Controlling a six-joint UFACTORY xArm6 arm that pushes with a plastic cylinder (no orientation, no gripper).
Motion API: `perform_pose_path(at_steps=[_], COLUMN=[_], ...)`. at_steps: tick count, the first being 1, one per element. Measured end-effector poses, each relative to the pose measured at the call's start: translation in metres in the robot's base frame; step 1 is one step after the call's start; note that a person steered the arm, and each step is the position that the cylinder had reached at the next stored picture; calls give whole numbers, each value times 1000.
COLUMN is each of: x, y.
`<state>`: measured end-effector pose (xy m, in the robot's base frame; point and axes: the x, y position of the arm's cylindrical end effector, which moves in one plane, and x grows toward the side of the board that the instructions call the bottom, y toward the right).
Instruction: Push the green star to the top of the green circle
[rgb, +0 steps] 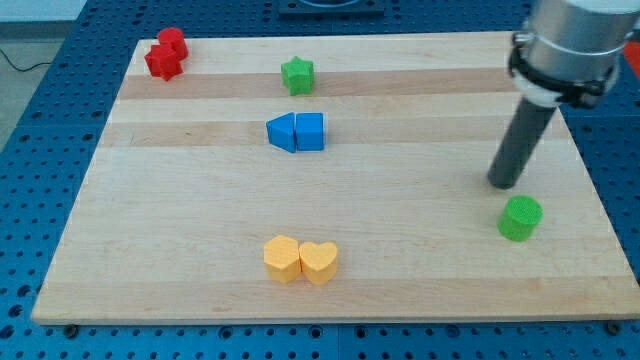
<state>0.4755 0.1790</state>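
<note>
Pale wood board (400, 280) on a blue perforated bench (60, 120) — single camera view, everything placed off the green circle.

Green circle (521, 218) sits near the board's right edge, lower half of the view. My tip (505, 185) is down on the wood just up and left of it, close, with a sliver of board showing between them, so not touching. It's a bare dark rod with nothing to clench or release, and nothing is pressed against it right now.

Green star (297, 75) is well apart from the circle, far to its left and up near the board's top edge. Not above the circle yet.

Other blocks, all left of the circle:
- Two blue blocks (296, 132), touching side by side, up and left of the circle and just below the star. The left one has a pointed end, the right one looks squarish.
- Two yellow blocks (301, 260), touching, left and slightly lower — the right one is a heart, the left one's shape I can't call.
- Two red blocks (165, 55), touching, at the far top-left corner. Exact shapes unclear.
</note>
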Motion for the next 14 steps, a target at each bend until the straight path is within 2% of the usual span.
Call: perform_pose_path(at_steps=[4, 5, 6, 8, 9, 10, 11, 12, 13, 14], x=[63, 34, -51, -202, -245, -253, -241, -215, -208, -192], y=[28, 27, 12, -91, -153, -223, -296, -310, -278, -214])
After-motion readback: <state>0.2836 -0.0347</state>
